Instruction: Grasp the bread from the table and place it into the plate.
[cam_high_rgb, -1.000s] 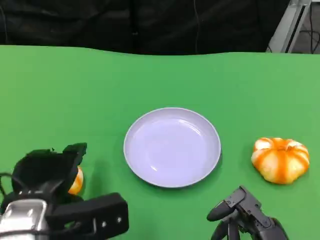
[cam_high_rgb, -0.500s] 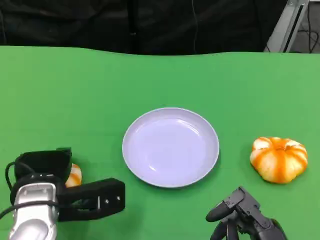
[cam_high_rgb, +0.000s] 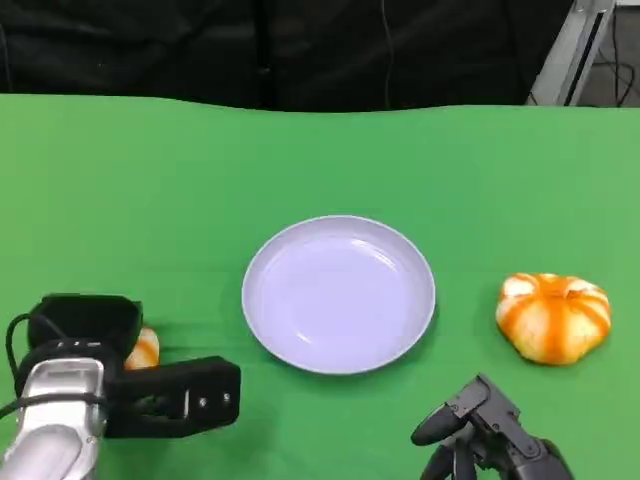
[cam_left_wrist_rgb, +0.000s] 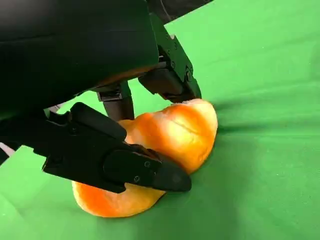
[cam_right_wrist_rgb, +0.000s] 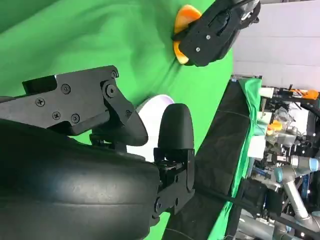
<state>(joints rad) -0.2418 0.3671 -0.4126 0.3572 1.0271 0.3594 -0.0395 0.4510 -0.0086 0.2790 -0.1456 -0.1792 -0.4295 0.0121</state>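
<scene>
A small orange-glazed bread lies on the green cloth at the near left, mostly covered by my left hand. In the left wrist view the bread sits on the cloth with my thumb pressed on one side and the other fingers touching the far side. The pale lavender plate stands empty in the middle. My right hand hovers at the near right, fingers apart, holding nothing. The right wrist view shows the left hand over the bread, and a sliver of the plate.
A second, larger orange-striped bread lies to the right of the plate, beyond my right hand. The green table ends at a dark backdrop at the far edge. A robot arm and clutter stand off the table.
My left hand has moved lower around the small bread, hiding more of it. The right hand, plate and larger bread stay put.
</scene>
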